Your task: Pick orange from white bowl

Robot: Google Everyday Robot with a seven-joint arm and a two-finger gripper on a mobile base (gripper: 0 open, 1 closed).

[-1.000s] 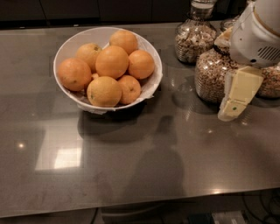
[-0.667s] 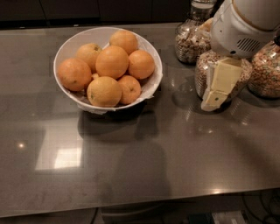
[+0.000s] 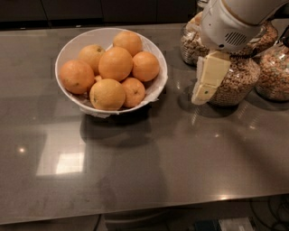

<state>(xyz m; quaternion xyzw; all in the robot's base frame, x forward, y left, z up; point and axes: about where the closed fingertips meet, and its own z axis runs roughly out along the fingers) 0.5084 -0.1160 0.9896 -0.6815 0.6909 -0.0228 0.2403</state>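
Dark grey and glossy, the surface [image 3: 180,158] fills nearly the whole view, with dark cabinet fronts [image 3: 90,9] along the top edge.

The robot's cream-coloured gripper [image 3: 203,92] hangs at the upper right, tilted with its tip pointing down toward the picture's left, above the surface and not touching it. How far its jaws are open I cannot tell from this side. No fruit shows in them. Above it sits the rounded white arm housing [image 3: 230,22] with a small vent grille.

Directly behind the gripper stands a clear glass jar of brown cereal [image 3: 237,81]. A 2nd cereal jar [image 3: 273,76] stands just beside that one at the right edge, and a 3rd jar [image 3: 189,45] is farther back, partly hidden by the arm.

Well apart from the gripper, to the picture's left, the wide, round white bowl [image 3: 59,67] rests on the surface with a crinkled white liner [image 3: 97,113] showing at its near rim. It is heaped with about 7 fruits. The round, deep-coloured orange [image 3: 145,66] lies on the bowl's right side, nearest the gripper, touching the largest orange [image 3: 116,63] at the heap's middle. A paler, yellowish one [image 3: 107,94] sits at the front.

Soft light reflections [image 3: 63,162] lie on the surface in front of the bowl.
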